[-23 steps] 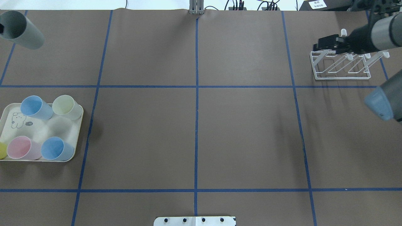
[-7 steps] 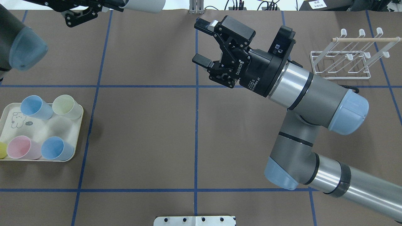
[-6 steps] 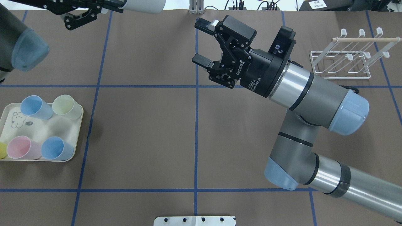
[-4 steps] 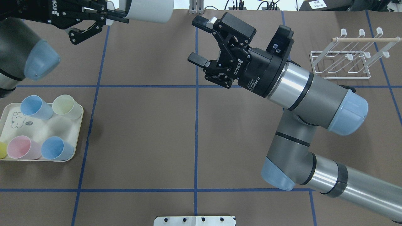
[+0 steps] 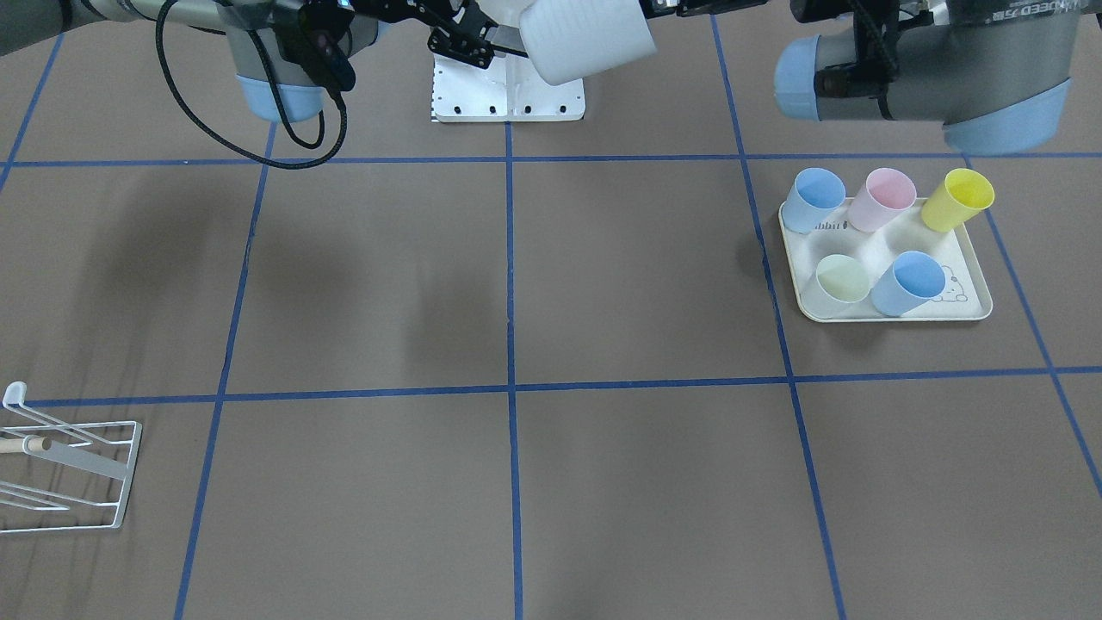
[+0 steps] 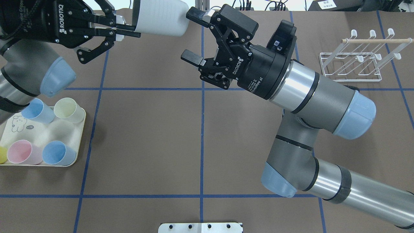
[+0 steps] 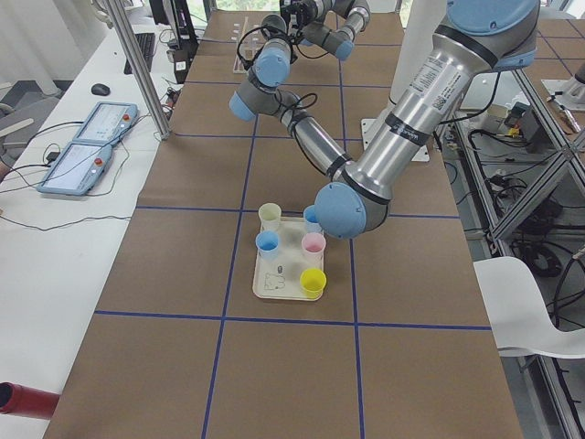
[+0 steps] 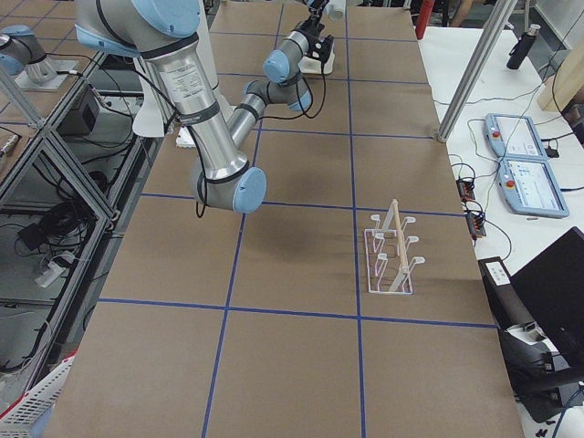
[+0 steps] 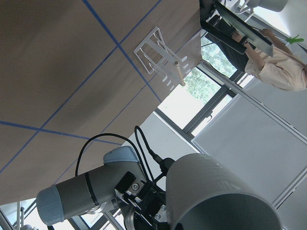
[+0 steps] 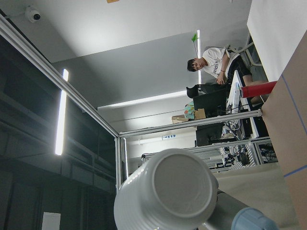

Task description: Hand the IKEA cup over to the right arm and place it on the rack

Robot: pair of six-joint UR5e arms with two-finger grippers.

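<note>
I'm looking across a brown counter [image 6: 145, 139] that is carrying a grid of blue tape lines [image 6: 201, 145]. A seated person [image 10: 213, 60] is showing only in the background of the wrist views.

"ROBOTIQ" is showing in white on the black body of each gripper in the overhead view. I am not making out the smaller print beside it on the right one.

The left gripper [image 6: 130, 29] is pinching the rim of the white cup [image 6: 160, 17], its fingers drawn narrow on the wall. It is holding the cup on its side in the air above the far middle of the counter, base pointing toward the right arm. The right gripper [image 6: 193, 36] is standing wide just beside that base. Its upper fingertip is overlapping the cup's edge in the overhead view, and I cannot tell whether it is touching. The right wrist view is facing the cup's round base, with fine ribs running round the wall.

The rack [image 6: 352, 80] is sitting at the counter's far right corner, well apart from both grippers. Its wooden dowel [image 6: 372, 40] is lying across the upturned prongs.

On the left side a cream tray [image 5: 956, 293] is bearing a rabbit drawing and the word "rabbit", partly hidden by a cup. It is holding five cups, mouths up:
- a blue cup [image 5: 816, 198], a pink cup [image 5: 882, 198] and a yellow cup [image 5: 956, 198] in one row
- a pale green cup [image 5: 844, 277] and a second blue cup [image 5: 908, 282] in the other row
</note>
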